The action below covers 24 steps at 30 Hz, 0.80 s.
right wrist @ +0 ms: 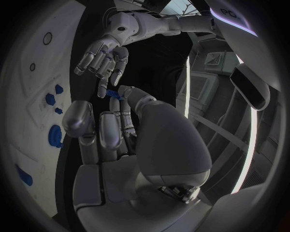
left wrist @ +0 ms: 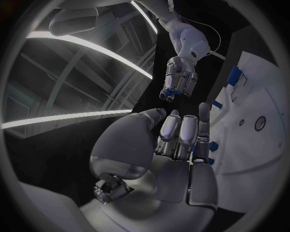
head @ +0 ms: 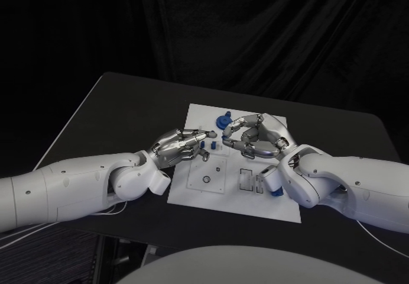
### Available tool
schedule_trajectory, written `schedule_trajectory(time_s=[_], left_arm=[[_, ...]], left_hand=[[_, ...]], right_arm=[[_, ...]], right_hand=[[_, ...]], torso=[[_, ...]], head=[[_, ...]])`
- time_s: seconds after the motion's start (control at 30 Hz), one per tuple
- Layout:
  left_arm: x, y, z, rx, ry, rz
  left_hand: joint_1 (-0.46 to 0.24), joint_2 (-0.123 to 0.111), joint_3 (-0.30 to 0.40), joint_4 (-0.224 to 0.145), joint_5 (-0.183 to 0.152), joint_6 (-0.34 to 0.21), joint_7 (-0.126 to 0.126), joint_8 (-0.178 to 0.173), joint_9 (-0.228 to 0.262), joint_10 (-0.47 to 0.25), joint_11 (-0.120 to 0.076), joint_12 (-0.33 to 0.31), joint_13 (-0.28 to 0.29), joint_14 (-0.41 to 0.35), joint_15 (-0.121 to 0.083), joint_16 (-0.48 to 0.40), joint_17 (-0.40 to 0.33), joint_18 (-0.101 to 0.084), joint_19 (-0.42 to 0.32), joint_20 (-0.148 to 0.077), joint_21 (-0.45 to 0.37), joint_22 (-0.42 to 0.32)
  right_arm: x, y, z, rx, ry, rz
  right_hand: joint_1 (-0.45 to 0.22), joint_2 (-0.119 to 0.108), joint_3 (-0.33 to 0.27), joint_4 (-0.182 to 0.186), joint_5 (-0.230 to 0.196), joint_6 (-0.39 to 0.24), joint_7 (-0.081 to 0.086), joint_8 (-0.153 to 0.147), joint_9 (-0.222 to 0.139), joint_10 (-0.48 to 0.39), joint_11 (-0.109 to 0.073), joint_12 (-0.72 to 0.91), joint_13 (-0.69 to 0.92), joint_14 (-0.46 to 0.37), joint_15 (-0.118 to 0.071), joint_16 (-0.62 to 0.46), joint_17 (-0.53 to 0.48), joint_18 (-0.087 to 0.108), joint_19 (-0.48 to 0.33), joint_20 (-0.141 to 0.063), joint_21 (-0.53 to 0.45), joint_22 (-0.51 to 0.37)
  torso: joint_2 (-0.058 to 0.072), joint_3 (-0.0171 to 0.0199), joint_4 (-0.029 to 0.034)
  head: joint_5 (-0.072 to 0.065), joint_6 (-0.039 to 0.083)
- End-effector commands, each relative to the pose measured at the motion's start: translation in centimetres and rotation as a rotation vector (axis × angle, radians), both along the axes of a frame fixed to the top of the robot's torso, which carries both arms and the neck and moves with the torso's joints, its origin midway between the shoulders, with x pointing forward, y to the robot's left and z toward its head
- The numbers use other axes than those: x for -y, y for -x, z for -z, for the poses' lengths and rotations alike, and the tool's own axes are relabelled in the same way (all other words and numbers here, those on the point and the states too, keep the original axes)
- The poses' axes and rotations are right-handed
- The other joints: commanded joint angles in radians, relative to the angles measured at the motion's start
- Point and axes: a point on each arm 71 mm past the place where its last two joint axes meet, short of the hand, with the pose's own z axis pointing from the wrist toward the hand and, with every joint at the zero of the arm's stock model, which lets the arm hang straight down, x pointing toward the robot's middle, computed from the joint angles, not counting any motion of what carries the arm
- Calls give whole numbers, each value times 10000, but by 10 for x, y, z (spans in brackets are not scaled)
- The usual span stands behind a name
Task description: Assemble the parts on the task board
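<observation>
From the head, the left hand (head: 181,146) and right hand (head: 256,137) meet over the white board (head: 204,195) in the middle of the table (head: 111,100). Both have curled fingers. Blue parts (head: 223,120) sit near the board's far edge.

The left wrist view shows blue bits by the left fingers (left wrist: 181,133).

The right wrist view shows a small blue part (right wrist: 115,94) pinched at the right fingertips. Whether the left hand holds anything cannot be told.

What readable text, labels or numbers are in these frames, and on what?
No text can be read for certain.
White plate task board: bears only outlines and holes, no lettering that shows.
Small blue parts: no markings that can be made out.
Right wrist view, white arm at the rim: faint dark marks, too blurred to read.
</observation>
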Motion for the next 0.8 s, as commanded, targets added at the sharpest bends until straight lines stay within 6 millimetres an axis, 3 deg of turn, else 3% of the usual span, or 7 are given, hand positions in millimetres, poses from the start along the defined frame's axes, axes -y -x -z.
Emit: schedule_trajectory(time_s=[0.03, 0.43, 0.8], left_arm=[[10, 7, 3, -460, 166, 1047], [24, 10, 4, -549, 604, 1684], [31, 9, 4, -477, 783, 1768]], left_hand=[[-39, -63, -38, 55, -200, -97, 152, 19, -4, 81, 9, 35, 116, 95, -2, 61, 100, 104, -97, 26, 80, 49], [104, -127, -83, -61, -482, -180, 155, 19, -5, 464, -2, 126, 498, 601, -14, 119, 574, 132, -120, 42, 213, 136], [298, -122, 11, -270, -575, -330, 123, -35, -19, -193, -26, -200, 58, 499, -32, 94, 520, 149, -152, 47, 287, 177]], right_arm=[[0, 1, -1, -539, -668, -258], [0, 0, 2, -1176, -1070, -515], [-1, 1, 6, -2194, -1622, -904]], right_hand=[[-17, 133, -5, 63, 56, -85, -8, 50, 23, 232, -231, -25, 148, 57, 8, 15, -9, -121, -30, -8, -13, 1251], [-44, 220, -129, 133, 171, -210, 20, 89, 106, 144, -200, -88, 111, 99, 30, 83, 63, -129, -30, 7, 25, 1255], [-36, 313, -239, 181, 274, -323, 42, 131, 168, 85, -175, -124, 80, 162, 50, 184, 174, -123, -50, 24, 6, 1245]], torso=[[20, -10, -30], [25, -4, -5], [11, -17, -4]], head=[[66, -2], [100, -2], [216, -2]])
